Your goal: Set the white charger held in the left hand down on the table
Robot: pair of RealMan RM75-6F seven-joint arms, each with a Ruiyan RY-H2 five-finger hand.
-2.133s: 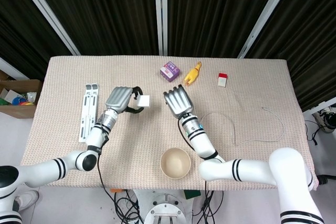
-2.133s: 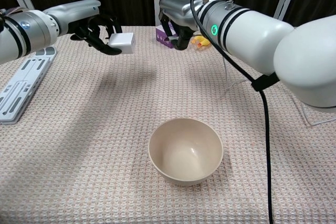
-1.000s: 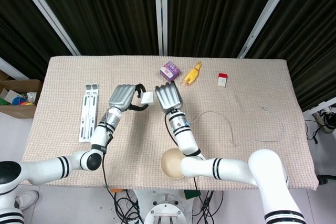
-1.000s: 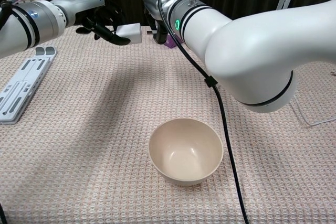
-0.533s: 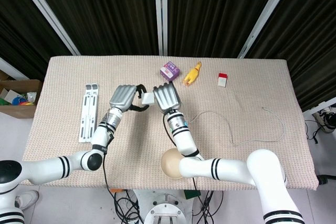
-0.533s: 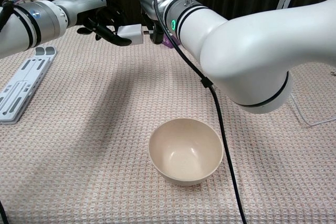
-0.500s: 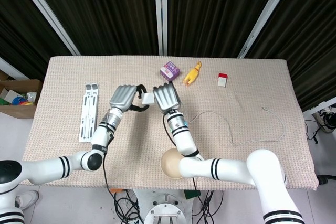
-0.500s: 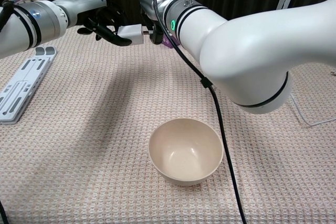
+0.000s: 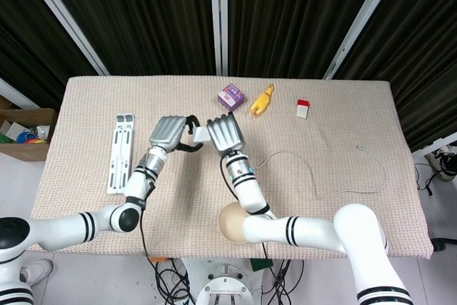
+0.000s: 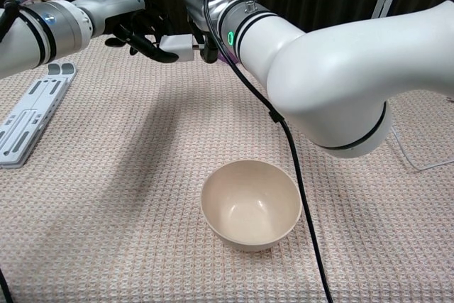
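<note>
The white charger hangs in the air above the table's middle left, pinched at its left end by my left hand. In the chest view the charger juts to the right out of the left hand's dark fingers. My right hand hovers right beside it, fingers pointing forward and nearly closed, with its fingertips at the charger's right end. Whether they touch it I cannot tell. The charger is well above the woven tablecloth.
A beige bowl stands near the front edge, below my right forearm. A white folding stand lies at the left. A purple box, a yellow toy chicken and a red-and-white block sit at the back. A thin cable curls at the right.
My right hand has moved left until it is against the charger's right end. The left hand has lifted the charger slightly and kept hold of it.
</note>
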